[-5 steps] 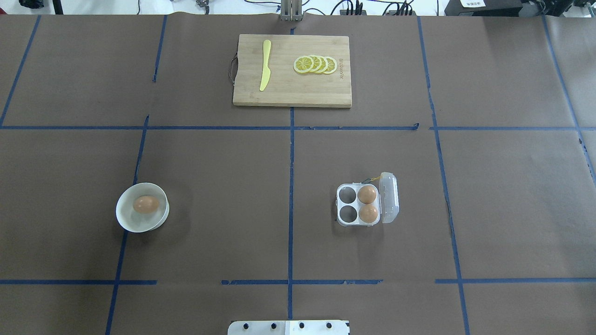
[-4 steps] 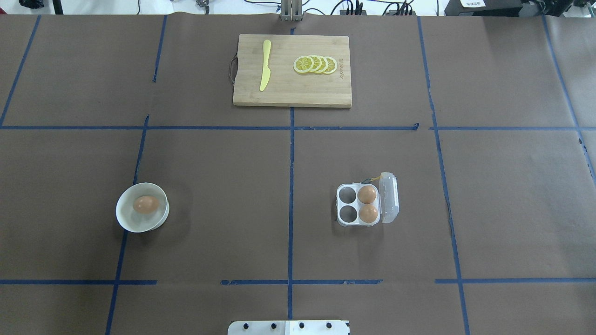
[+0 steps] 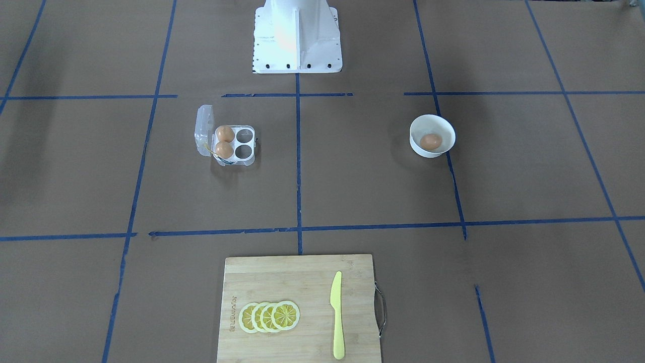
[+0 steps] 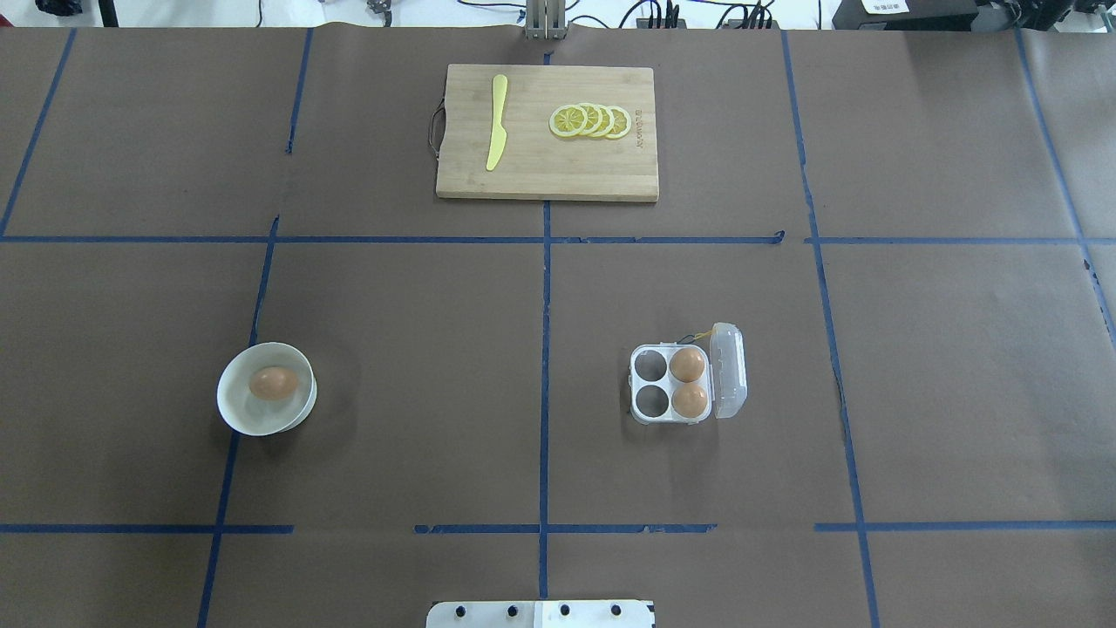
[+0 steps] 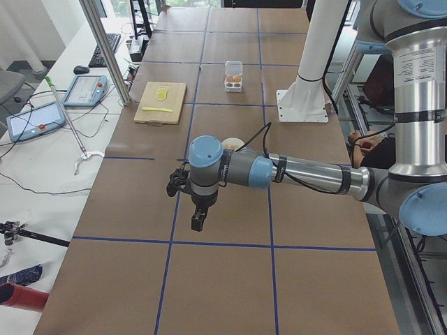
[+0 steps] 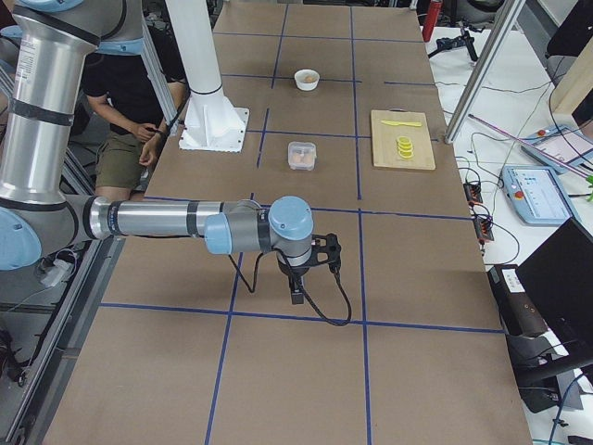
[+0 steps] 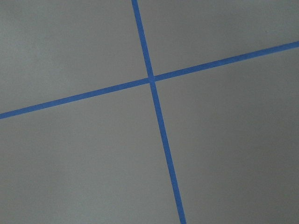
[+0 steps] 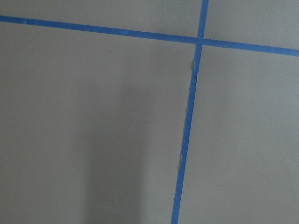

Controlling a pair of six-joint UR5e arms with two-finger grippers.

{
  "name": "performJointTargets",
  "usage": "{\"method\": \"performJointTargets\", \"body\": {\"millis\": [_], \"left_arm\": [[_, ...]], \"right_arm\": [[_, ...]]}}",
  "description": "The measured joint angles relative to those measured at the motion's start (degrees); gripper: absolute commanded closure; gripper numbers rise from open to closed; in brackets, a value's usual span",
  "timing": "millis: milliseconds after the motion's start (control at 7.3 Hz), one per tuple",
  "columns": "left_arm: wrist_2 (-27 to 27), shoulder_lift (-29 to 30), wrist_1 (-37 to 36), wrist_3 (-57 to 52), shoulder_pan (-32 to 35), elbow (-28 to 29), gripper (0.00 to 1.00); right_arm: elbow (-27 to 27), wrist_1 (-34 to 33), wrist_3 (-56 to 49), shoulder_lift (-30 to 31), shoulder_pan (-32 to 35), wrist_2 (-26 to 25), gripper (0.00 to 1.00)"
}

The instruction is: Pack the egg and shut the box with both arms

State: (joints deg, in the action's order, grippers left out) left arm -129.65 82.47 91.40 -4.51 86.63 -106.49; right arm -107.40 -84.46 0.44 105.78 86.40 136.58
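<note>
While box [image 4: 730, 371] holds two eggs [image 4: 687, 365], bowl [image 4: 261, 418] holds one.

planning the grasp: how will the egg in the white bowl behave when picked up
The egg looks smooth and oval, so it may slip or roll in a two-finger grip. It lies loose in the curved bowl, so a nudge would probably rock it. If real, its shell is likely brittle; squeeze lightly.
</note>
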Motion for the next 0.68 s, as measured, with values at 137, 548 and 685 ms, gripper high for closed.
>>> {"method": "performJointTargets", "body": {"millis": [137, 548, 685], "left_arm": [[0.13, 0.10, 0.09, -0.03, 0.17, -0.23, 0.00], [0.40, 0.22, 0.40, 0.33, 0.66, -0.34, 0.00], [0.43, 0.30, 0.50, 0.55, 0.66, -0.36, 0.00]], "right_arm": [[0.00, 0.00, 0.00, 0.03, 0.00, 0.02, 0.00], [0.00, 0.13, 0.00, 0.11, 0.00, 0.24, 0.00], [-0.01, 0.21, 0.00, 0.12, 0.00, 0.36, 0.00]]}}
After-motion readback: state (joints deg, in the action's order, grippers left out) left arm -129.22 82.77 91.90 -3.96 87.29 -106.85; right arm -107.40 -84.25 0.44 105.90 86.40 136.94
